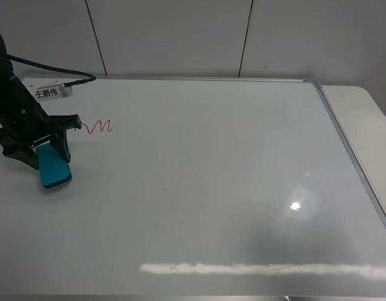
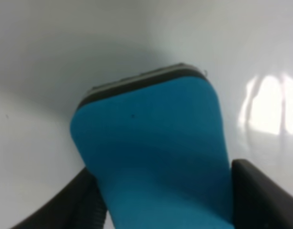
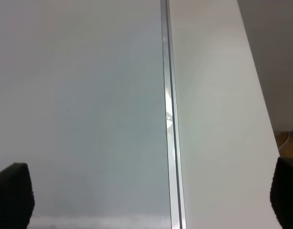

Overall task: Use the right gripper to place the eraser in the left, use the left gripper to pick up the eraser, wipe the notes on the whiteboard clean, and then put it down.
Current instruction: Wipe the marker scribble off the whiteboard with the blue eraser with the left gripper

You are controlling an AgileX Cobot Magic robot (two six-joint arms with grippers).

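Note:
The whiteboard [image 1: 211, 175] fills most of the exterior high view. The notes [image 1: 98, 127], a small red squiggle, sit near its far left. My left gripper [image 1: 51, 150] stands just left of and in front of the notes, shut on the teal-blue eraser [image 1: 54, 165], whose dark felt base is down at the board. In the left wrist view the eraser [image 2: 151, 143] sits between the two black fingers [image 2: 260, 195] of the left gripper [image 2: 165, 205]. My right gripper [image 3: 150, 195] is open and empty over the board's right frame [image 3: 167, 119]; it is out of the exterior high view.
A white table [image 1: 362, 113] extends past the board's right frame. A white label tag [image 1: 48, 91] and a black cable [image 1: 54, 66] are on my left arm. A grey panelled wall [image 1: 180, 31] stands behind. A glare spot [image 1: 295, 205] shines on the board.

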